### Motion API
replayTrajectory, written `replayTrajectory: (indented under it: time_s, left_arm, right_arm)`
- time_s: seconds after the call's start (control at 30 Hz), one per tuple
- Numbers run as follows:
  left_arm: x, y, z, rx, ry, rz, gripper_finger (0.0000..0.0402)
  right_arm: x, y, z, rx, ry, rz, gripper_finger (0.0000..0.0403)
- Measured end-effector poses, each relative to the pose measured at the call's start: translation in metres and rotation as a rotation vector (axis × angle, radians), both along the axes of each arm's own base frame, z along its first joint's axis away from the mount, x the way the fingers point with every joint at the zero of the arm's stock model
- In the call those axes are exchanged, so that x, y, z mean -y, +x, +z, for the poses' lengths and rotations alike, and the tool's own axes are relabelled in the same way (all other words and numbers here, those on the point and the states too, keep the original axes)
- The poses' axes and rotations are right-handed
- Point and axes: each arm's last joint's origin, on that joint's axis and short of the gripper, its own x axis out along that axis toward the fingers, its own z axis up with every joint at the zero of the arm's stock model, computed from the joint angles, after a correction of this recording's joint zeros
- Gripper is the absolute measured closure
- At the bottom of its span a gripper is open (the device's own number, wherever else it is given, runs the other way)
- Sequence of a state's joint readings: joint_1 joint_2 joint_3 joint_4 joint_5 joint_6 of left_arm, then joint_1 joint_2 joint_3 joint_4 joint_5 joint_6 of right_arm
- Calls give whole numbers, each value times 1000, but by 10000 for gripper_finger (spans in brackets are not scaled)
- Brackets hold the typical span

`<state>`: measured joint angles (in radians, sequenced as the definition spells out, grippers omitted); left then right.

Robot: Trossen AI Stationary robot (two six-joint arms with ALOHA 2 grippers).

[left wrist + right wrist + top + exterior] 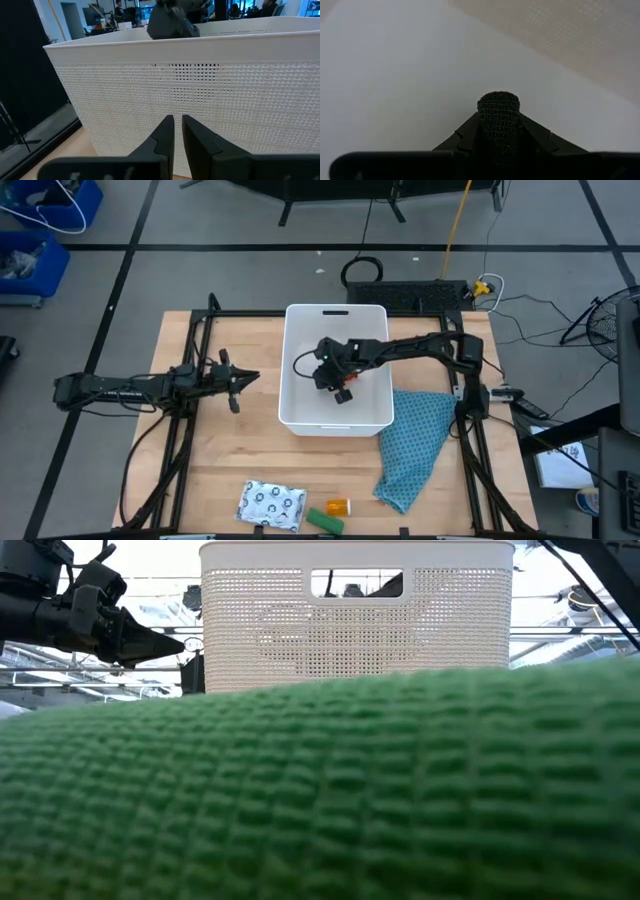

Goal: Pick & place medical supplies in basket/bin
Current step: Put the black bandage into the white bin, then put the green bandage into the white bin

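Observation:
The white basket [300, 416] stands mid-table. My right gripper [338, 383] reaches into it from the right, slanting down, shut on a black block with a knit texture [498, 114]. A small red thing [345, 394] shows beside the gripper inside the basket. My left gripper [252, 377] waits level to the left of the basket, shut, facing its perforated wall [200, 95]. Near the front edge, a silvery packet [270, 505], a green block [325, 520] and an orange vial [338, 506] lie flat on the table. My right gripper pinches the black block between its two fingers, and the block's rounded end [498, 102] sticks out past the fingertips. The fingers slant down into the basket from the table's right side. The block is over the basket's white floor; whether it touches, I cannot tell.
A teal patterned cloth [415, 445] lies on the table right of the basket, under the right arm. In the low view the green block [320, 790] fills the foreground and hides most of the table; the basket [355, 610] rises behind it.

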<state>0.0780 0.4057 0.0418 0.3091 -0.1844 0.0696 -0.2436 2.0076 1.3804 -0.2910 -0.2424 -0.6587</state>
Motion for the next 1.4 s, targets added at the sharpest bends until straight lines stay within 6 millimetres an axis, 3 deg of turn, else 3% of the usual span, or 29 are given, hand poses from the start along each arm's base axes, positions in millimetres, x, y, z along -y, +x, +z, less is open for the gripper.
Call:
replayTrajectory:
  time_s: [0.33, 0.77, 1.03, 1.4]
  left_arm:
    - [0, 0, 0, 0, 0, 0, 360]
    - [0, 0, 0, 1, -4, -1, 360]
    - [0, 0, 0, 3, -22, 0, 360]
    - [0, 0, -2, -16, -27, 1, 360]
  right_arm:
    - [0, -1, -1, -15, 29, -45, 306]
    - [-2, 2, 3, 11, 55, -101, 169]
    - [-9, 3, 3, -13, -85, -143, 134]
    - [-12, -4, 47, 115, -107, -170, 133]
